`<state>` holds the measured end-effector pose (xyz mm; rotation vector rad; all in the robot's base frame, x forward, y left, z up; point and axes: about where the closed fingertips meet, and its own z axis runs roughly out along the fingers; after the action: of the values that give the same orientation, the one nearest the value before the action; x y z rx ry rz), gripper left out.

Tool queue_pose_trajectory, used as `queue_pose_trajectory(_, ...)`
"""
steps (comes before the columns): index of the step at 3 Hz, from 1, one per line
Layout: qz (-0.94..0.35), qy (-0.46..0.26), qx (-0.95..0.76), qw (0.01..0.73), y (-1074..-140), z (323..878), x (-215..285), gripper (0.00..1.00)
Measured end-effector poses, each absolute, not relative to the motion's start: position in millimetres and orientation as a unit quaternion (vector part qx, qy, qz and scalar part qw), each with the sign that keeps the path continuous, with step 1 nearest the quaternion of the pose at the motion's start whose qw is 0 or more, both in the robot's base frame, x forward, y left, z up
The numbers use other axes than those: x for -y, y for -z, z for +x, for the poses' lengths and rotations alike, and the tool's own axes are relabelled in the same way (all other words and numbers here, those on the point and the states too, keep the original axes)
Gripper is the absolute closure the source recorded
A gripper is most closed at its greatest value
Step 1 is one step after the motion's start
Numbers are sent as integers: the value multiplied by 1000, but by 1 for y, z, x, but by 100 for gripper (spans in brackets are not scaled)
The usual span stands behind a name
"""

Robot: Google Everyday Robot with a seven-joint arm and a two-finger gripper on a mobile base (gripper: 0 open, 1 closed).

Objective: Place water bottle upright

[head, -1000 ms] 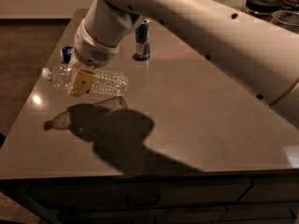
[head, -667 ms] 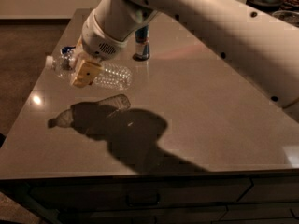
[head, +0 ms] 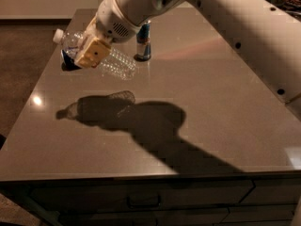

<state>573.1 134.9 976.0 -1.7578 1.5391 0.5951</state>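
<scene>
The water bottle [head: 115,62] is clear ribbed plastic with a white cap [head: 58,36] at its upper left end. It hangs tilted in the air above the left part of the table [head: 211,102], cap end higher, casting a shadow below. My gripper [head: 91,51] is shut around the bottle's middle, with a tan finger pad facing the camera. The white arm reaches in from the upper right.
A slim blue-and-silver can [head: 144,41] stands upright just right of the gripper. A blue soda can [head: 69,60] sits behind the bottle, mostly hidden. The table's left edge is near the bottle. Drawers run below the front edge.
The gripper has lifted the bottle higher above the table and moved it up and slightly left. The cap end has risen, so the bottle is now tilted.
</scene>
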Motion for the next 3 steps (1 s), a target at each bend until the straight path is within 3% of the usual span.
queue_pose_trajectory(3, -616, -276, -627, 389, -988, 584, -122, 100)
